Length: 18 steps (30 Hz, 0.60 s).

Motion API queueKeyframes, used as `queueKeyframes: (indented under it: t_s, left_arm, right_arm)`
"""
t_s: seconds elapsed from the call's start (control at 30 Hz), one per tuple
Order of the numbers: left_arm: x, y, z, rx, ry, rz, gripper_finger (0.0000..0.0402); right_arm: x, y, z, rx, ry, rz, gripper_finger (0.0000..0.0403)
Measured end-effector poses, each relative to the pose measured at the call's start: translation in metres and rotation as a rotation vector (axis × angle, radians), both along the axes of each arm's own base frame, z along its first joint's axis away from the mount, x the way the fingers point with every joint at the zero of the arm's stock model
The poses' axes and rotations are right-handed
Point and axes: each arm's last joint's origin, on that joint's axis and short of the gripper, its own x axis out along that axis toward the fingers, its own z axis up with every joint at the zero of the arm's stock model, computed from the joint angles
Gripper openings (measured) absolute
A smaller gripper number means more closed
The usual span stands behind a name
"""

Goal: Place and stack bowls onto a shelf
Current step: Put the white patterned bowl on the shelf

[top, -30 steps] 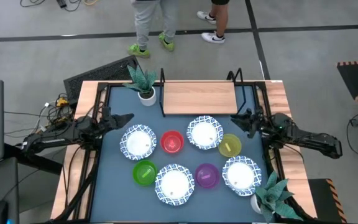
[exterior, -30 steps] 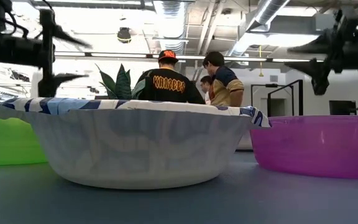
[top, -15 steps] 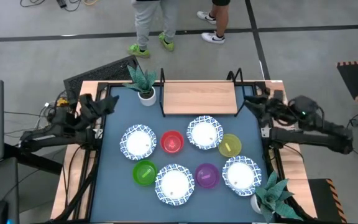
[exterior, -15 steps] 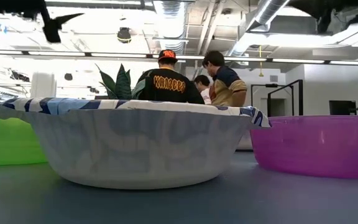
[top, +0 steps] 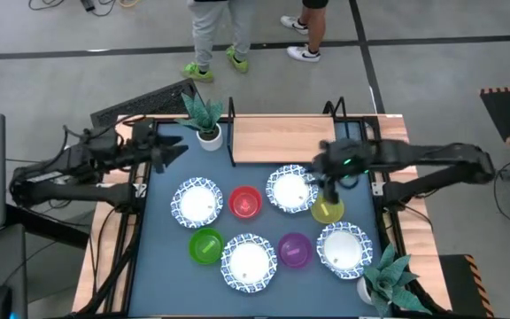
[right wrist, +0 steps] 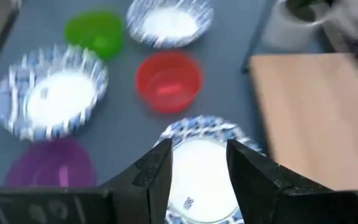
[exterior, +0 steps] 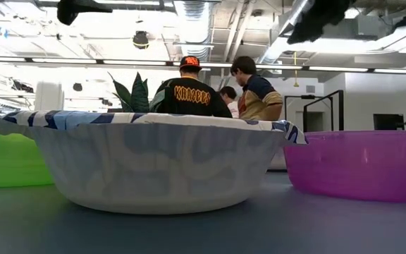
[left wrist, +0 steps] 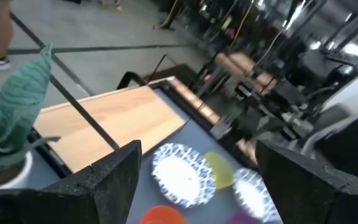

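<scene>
In the high view four white bowls with blue rims (top: 197, 202) (top: 290, 189) (top: 249, 262) (top: 343, 247) sit on the blue-grey tabletop among the red bowl (top: 245, 202), yellow bowl (top: 328, 210), green bowl (top: 205, 245) and purple bowl (top: 294, 250). The wooden shelf (top: 283, 139) stands bare at the far edge. My right gripper (top: 320, 170) hovers open above the far-right white bowl (right wrist: 197, 168), between it and the yellow bowl. My left gripper (top: 172, 149) is open in the air near the far-left corner, beside a potted plant.
A potted plant in a white pot (top: 205, 122) stands just left of the shelf, another (top: 386, 278) at the near-right corner. The shelf's black frame posts (top: 231, 113) rise at its far corners. People stand beyond the far edge (exterior: 189, 95).
Both grippers rose from well above the table. The right gripper drew back toward the far-right corner, then swung left and now hangs over the far-right white bowl. The left gripper pulled back toward the left edge, then reached right toward the plant. No bowl has moved.
</scene>
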Motion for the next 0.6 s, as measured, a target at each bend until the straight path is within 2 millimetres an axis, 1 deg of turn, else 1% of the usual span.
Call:
queueKeyframes:
  t_s: [0.13,0.3,0.37,0.53,0.6]
  left_arm:
    - [0.007,0.001,0.003,0.044,0.039,-0.008,0.0300]
    - [0.007,0.001,0.000,0.070,0.088,-0.012,0.0300]
    - [0.006,0.001,-0.002,0.067,0.110,-0.011,0.0300]
    - [0.003,0.001,-0.006,0.055,0.149,-0.011,0.0300]
    - [0.002,0.001,-0.007,0.050,0.162,-0.011,0.0300]
  right_arm:
    - [0.028,0.017,-0.032,-0.023,0.158,0.083,0.0177]
    - [0.051,0.036,-0.066,-0.054,0.300,0.118,0.0185]
    - [0.057,0.042,-0.077,-0.055,0.337,0.131,0.0200]
    - [0.066,0.054,-0.098,-0.054,0.407,0.135,0.0256]
    - [0.070,0.055,-0.106,-0.092,0.429,0.086,0.0272]
